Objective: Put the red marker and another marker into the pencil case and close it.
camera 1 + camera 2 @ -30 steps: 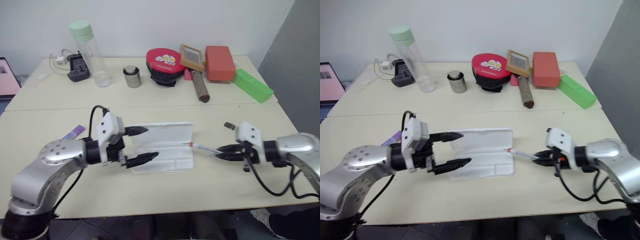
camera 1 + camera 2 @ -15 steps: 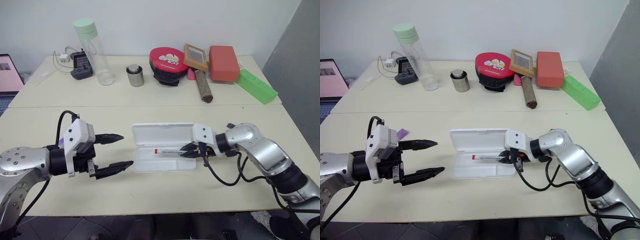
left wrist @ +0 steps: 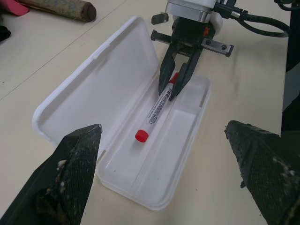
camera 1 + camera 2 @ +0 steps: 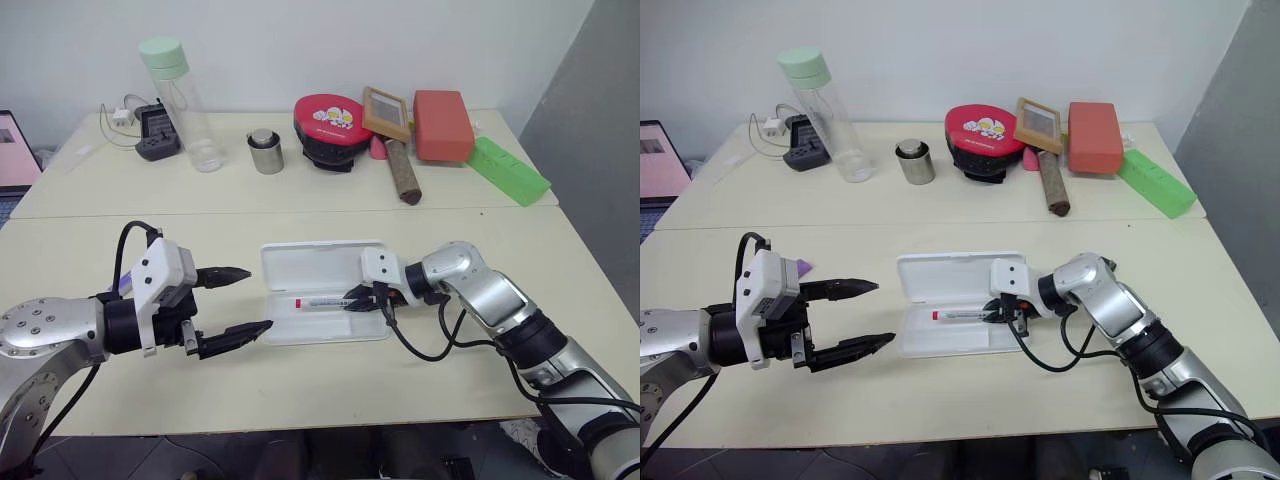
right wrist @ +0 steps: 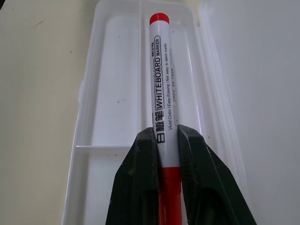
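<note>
The red marker (image 5: 161, 101) is gripped by the closed right claw (image 4: 992, 309) over the pencil case (image 4: 320, 268) tray for release; the left claw (image 4: 236, 302), wide open, is empty.

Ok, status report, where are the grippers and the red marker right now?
Right gripper shut on red marker, over the pencil case tray. Left gripper open beside the case. Purple marker behind the left gripper. Nothing blocking.

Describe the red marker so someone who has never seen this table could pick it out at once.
Find the pencil case, the open white box at the table's front middle. Along its tray lies the red marker, pinched at one end by the right tool. It is the only slim white pen with red ends there.
</note>
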`<action>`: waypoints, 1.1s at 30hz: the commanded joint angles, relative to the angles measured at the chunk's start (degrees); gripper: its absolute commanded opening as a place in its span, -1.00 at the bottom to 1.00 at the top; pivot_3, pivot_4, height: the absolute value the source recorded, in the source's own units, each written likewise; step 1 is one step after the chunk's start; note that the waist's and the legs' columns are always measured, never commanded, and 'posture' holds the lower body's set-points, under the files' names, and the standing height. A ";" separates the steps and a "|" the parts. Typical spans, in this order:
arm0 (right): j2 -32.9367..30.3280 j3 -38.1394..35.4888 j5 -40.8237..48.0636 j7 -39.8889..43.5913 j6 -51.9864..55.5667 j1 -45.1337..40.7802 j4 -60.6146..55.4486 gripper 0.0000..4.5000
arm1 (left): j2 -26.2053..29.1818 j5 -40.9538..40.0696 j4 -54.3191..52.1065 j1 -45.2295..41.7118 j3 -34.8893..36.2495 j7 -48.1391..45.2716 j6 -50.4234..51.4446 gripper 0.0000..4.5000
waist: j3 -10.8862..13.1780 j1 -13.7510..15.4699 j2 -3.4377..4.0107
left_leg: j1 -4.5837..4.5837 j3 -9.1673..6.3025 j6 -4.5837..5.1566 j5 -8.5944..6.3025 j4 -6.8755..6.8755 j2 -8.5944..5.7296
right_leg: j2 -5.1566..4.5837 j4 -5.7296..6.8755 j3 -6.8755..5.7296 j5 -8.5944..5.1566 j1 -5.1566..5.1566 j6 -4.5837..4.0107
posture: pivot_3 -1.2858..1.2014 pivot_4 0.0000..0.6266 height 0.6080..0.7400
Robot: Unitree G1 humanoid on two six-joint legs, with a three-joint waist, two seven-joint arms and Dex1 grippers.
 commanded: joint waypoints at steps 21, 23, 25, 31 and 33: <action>-1.80 -10.50 11.30 3.21 9.01 3.70 -15.49 0.99 | -0.99 -1.50 -0.43 -0.99 -1.40 2.47 -0.34 1.00 | 0.01 0.10 0.01 | -0.03 0.01 -0.03 -0.02 -0.01 0.29 | 0.42 -0.01 0.06 0.09 -0.08 -0.17 | 0.03 -0.52 1.00; -3.43 -13.59 15.26 3.12 12.63 5.43 -19.81 0.99 | -2.04 -1.03 1.28 -1.12 -0.38 4.11 -0.40 1.00 | 0.01 0.14 0.02 | -0.05 0.01 -0.03 -0.02 0.00 0.29 | 0.41 -0.01 0.06 0.09 -0.08 -0.17 | 0.03 -0.52 1.00; -3.84 -17.72 20.80 2.45 16.03 6.71 -24.01 0.99 | -3.45 -0.80 3.88 -2.48 0.71 6.41 -0.57 1.00 | 0.01 0.18 0.02 | -0.07 0.00 -0.03 -0.02 0.00 0.29 | 0.40 -0.01 0.05 0.09 -0.08 -0.17 | 0.03 -0.52 1.00; -2.14 -27.94 30.72 -5.19 21.71 4.81 -29.01 0.99 | -2.84 8.98 20.28 -6.33 1.72 12.08 -6.24 1.00 | 0.01 -0.07 0.02 | -0.06 -0.02 -0.03 -0.02 0.00 0.38 | 0.42 0.00 0.05 0.10 -0.10 -0.19 | 0.03 -0.52 1.00; -1.76 -28.36 30.38 -7.76 21.53 3.70 -28.86 0.99 | -1.66 12.54 28.24 -7.16 1.32 10.83 -9.95 1.00 | 0.01 -0.17 0.05 | 0.03 0.05 -0.03 -0.02 -0.06 0.38 | 0.47 0.04 0.10 0.12 -0.14 -0.22 | 0.03 -0.52 1.00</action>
